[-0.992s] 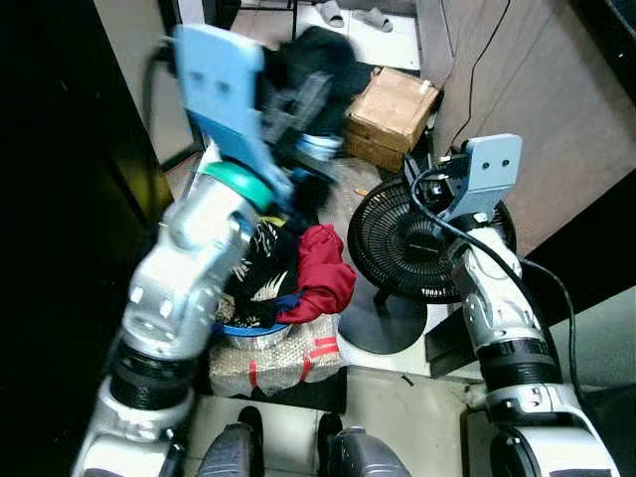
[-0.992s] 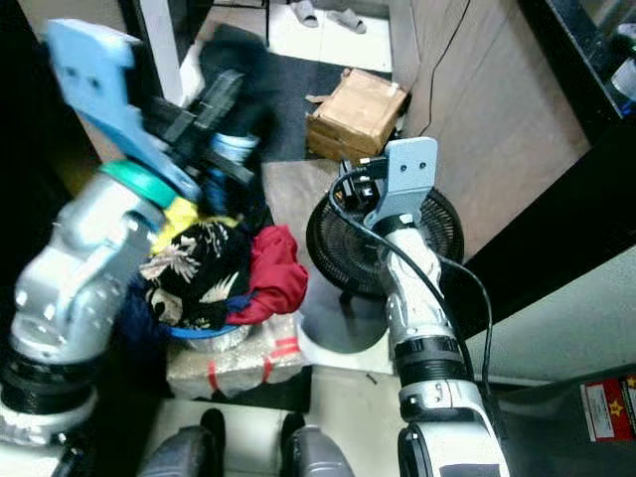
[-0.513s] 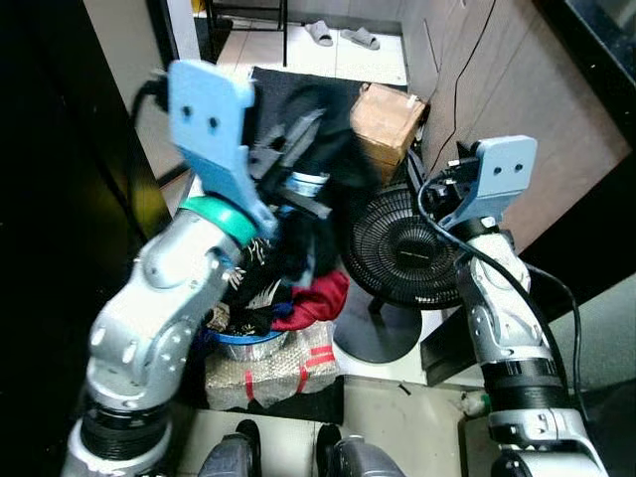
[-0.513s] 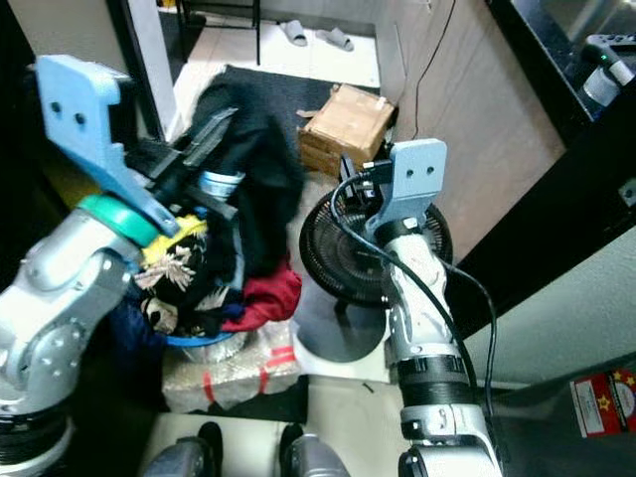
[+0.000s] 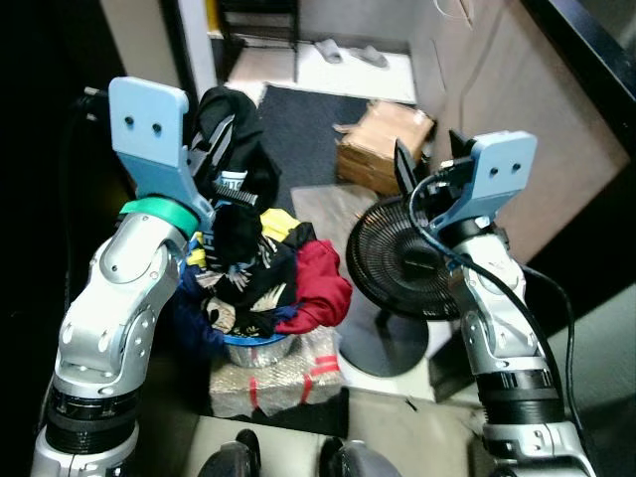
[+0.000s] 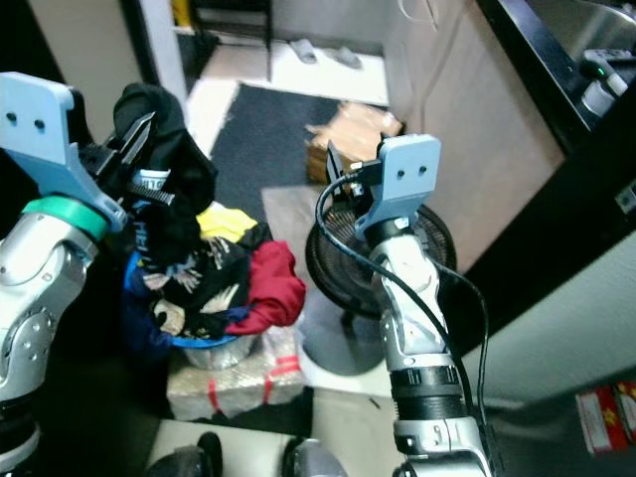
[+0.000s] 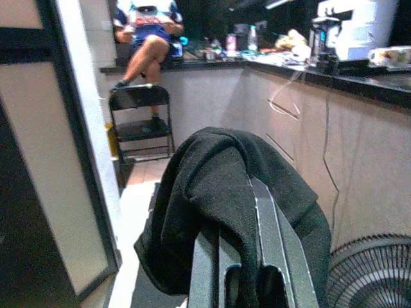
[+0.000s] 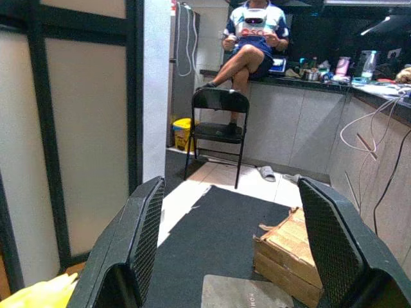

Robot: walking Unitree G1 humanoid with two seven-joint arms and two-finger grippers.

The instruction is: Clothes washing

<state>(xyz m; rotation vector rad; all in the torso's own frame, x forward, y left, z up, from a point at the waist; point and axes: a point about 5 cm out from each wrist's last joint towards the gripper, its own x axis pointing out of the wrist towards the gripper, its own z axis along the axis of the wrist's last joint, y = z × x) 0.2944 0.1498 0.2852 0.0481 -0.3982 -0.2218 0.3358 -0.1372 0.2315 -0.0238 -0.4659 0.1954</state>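
Left eye view: laundry basket (image 5: 253, 343) heaped with clothes sits at the robot's feet; above it the left claw (image 5: 224, 149), clamped on a black garment (image 5: 234, 124), has kept hold of it since a second ago. Right claw (image 5: 427, 159) waits spread wide, empty, over the fan (image 5: 393, 263).

We're in a lived-in home, by the kitchen: a dark counter (image 7: 308, 64) crowded with appliances, a person (image 8: 252, 40) sitting on it above a folding chair (image 8: 218, 131). Slippers (image 5: 343, 52) by a mat (image 5: 313, 114), a cardboard box (image 5: 383, 144), a floor fan (image 5: 397, 260) and a heaped laundry basket (image 5: 253, 343) on the floor
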